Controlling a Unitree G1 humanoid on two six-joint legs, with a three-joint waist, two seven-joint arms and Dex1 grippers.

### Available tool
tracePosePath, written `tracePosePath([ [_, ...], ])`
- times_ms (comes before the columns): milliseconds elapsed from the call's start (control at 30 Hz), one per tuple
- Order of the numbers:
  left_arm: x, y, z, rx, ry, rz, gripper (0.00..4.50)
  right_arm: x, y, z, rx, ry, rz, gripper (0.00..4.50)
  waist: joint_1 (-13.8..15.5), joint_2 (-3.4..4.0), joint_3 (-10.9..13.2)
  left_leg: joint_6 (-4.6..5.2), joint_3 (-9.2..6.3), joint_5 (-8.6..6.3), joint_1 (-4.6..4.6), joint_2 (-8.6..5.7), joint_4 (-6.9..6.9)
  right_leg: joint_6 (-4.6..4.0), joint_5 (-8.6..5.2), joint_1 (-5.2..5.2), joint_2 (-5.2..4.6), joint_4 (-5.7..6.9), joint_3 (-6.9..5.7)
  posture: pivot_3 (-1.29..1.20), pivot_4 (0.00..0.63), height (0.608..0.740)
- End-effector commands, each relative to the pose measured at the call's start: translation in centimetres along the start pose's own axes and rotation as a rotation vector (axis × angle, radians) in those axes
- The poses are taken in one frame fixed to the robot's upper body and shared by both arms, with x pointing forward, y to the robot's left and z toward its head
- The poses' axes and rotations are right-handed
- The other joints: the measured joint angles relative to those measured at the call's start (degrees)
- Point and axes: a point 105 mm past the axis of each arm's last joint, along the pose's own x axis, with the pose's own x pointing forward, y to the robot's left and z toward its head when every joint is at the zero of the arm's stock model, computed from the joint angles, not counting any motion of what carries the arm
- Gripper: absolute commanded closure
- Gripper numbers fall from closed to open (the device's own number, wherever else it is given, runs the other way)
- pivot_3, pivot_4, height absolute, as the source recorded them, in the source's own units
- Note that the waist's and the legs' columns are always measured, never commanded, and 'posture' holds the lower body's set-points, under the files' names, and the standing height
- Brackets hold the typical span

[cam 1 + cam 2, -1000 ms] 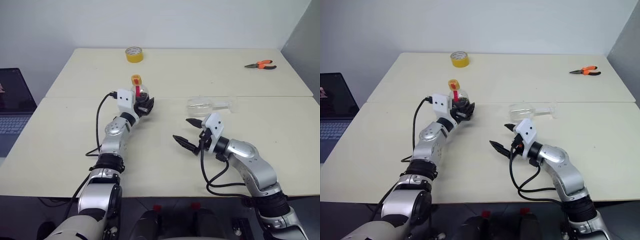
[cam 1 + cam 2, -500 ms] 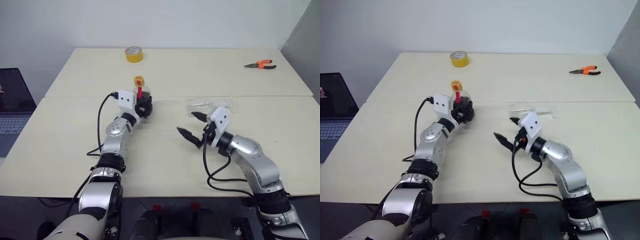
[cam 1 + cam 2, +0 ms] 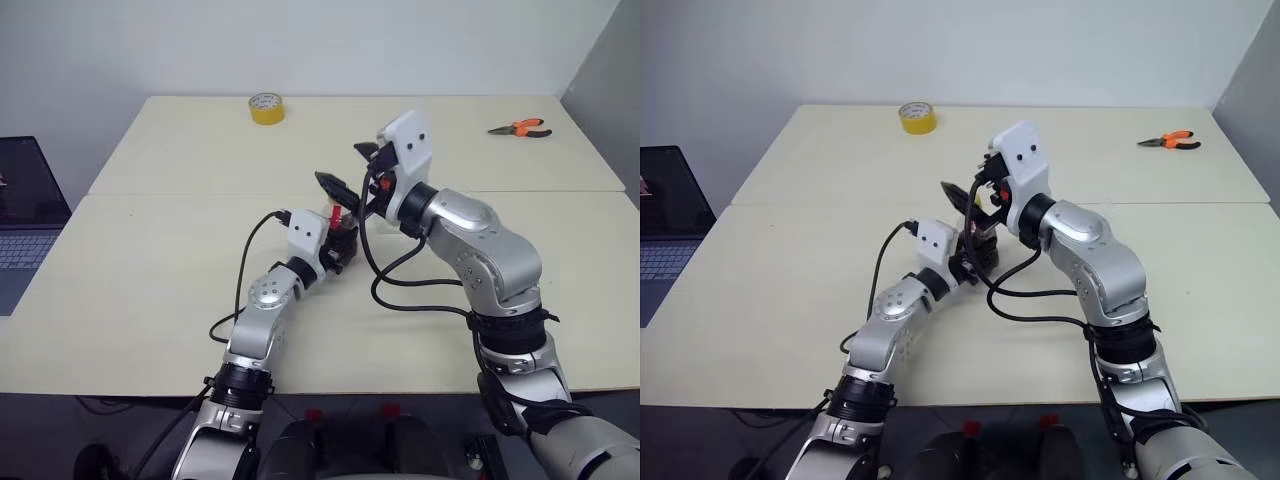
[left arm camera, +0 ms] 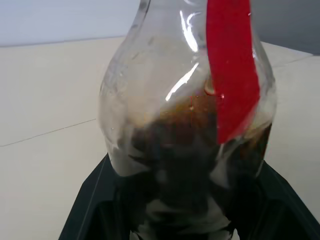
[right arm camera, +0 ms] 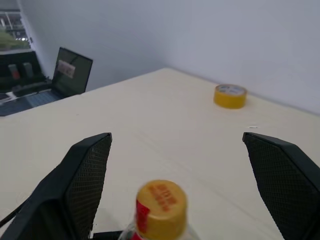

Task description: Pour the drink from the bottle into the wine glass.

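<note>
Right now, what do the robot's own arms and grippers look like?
Both arms are silver-grey metal with black joint rings and loose black cables looping alongside. Each wrist carries a white boxy camera block. The left gripper and right gripper each have two black pointed fingers with finely meshed inner faces.

The small clear plastic bottle (image 4: pixel 185 130) of dark drink (image 4: pixel 195 150) sits between the left gripper's (image 3: pixel 343 243) fingers mid-table, under the raised right gripper (image 3: pixel 352 172). A yellow tape roll (image 3: pixel 265 107) lies far behind-left, orange-handled pliers (image 3: pixel 520 129) far right, and a laptop (image 3: pixel 25 215) beyond the table's (image 3: pixel 120 270) left edge.

Right arm (image 3: pixel 470 240) hides the wine glass
</note>
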Motion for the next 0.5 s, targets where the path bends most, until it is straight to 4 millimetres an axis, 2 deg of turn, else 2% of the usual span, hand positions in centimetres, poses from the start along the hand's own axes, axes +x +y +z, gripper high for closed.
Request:
tracePosePath([
  [33,-0.20,-0.65,2.20,0.040,-0.066,0.000,2.32,0.08,0.68,1.07,0.000,-0.018,0.043,0.00,-0.17,0.00,0.00,0.00,0.01,0.00,0.00,0.00,0.00,0.00,0.00,0.00,0.00,0.00,0.00,0.00,0.150,0.740],
  [433,-0.12,-0.88,1.80,0.084,-0.047,-0.016,2.32,-0.10,-0.07,0.11,0.037,0.018,0.015,0.00,-0.24,0.00,0.00,0.00,0.01,0.00,0.00,0.00,0.00,0.00,0.00,-0.01,-0.01,0.00,-0.01,0.00,0.150,0.740],
  [500,-0.13,-0.88,1.69,0.087,-0.043,-0.015,2.32,-0.12,-0.14,0.14,0.046,0.013,0.012,0.39,-0.24,0.00,0.00,0.00,0.01,0.00,0.00,0.00,-0.01,0.00,0.00,0.00,-0.01,0.00,-0.01,0.00,0.150,0.740],
])
